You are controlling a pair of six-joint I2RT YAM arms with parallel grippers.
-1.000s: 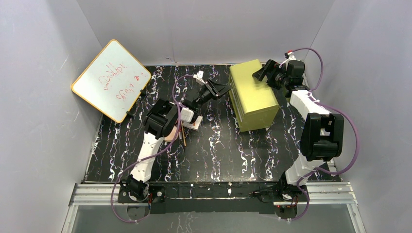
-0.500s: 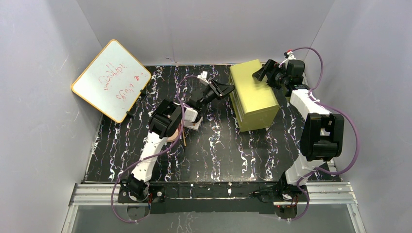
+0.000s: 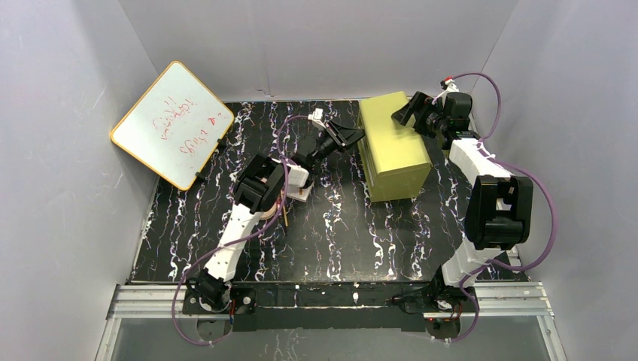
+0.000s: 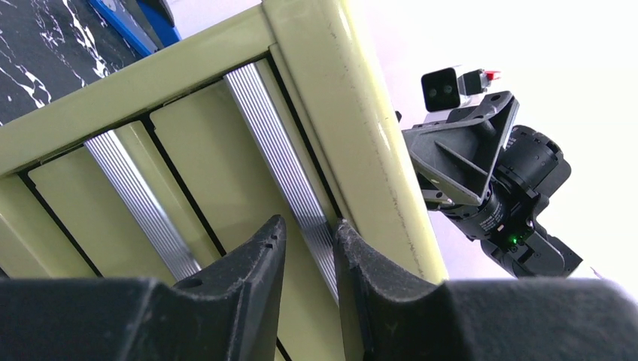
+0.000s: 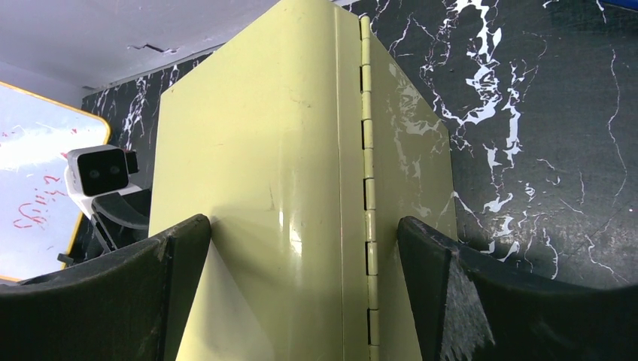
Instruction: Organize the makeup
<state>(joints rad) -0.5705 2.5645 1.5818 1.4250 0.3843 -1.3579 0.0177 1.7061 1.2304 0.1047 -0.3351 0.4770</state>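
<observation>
While starting at the whiteboard [image 3: 171,124] in the upper left, finding the makeup [image 3: 301,195] lying left of centre, partly under the left arm. Seeing the left gripper [image 4: 309,223] holding narrow jaws around a silver handle [image 4: 262,124] on the drawer box [image 3: 391,147], grip impossible to tell. Seeing the right gripper [image 5: 305,224], upper right, holding jaws wide astride that box's hinged edge, contact unclear.

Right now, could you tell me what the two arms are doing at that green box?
The right gripper straddles the far end of the yellow-green drawer box, one finger over the top and the other over the hinged back, apparently steadying it. The left gripper is at the box's front with its fingers either side of a silver drawer handle; whether it has clamped is unclear. The drawers look closed. A white palette and a thin stick lie on the table, not yet put away.
</observation>
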